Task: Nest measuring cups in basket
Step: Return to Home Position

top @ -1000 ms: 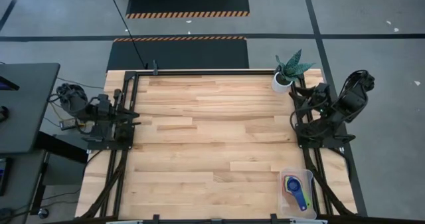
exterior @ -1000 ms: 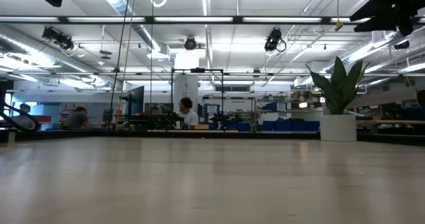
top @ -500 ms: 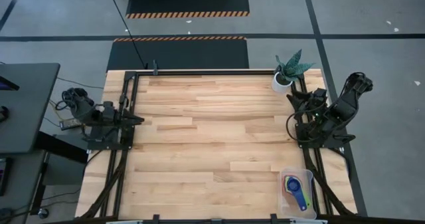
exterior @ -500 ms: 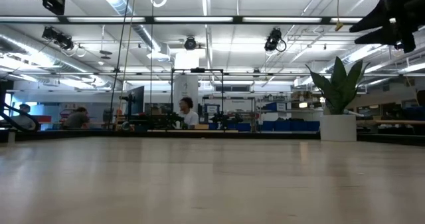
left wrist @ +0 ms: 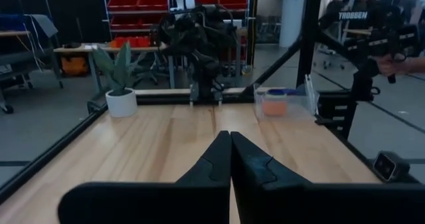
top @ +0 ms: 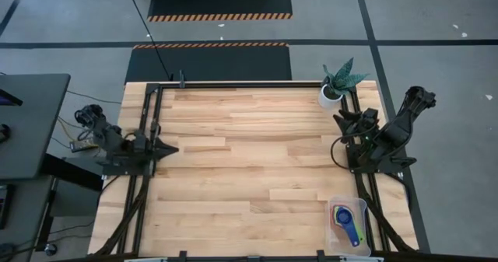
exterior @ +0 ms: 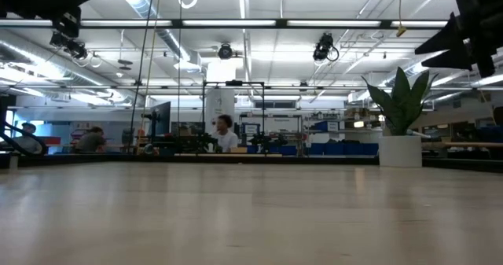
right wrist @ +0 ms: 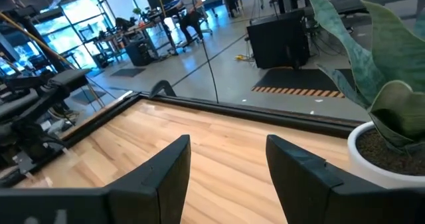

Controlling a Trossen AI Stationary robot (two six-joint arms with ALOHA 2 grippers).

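Bright, even light from ceiling strip lights [exterior: 330,23], faint shadows on table [top: 233,176]

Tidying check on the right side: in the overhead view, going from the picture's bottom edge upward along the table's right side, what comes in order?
Clear basket holding the nested measuring cups → right gripper → white plant pot.

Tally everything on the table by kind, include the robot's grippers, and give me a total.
Clear basket: 1
Stack of nested measuring cups: 1 (cups within cannot be counted)
Potted plant: 1
Grippers: 2, left gripper shut, right gripper open
Total: 5
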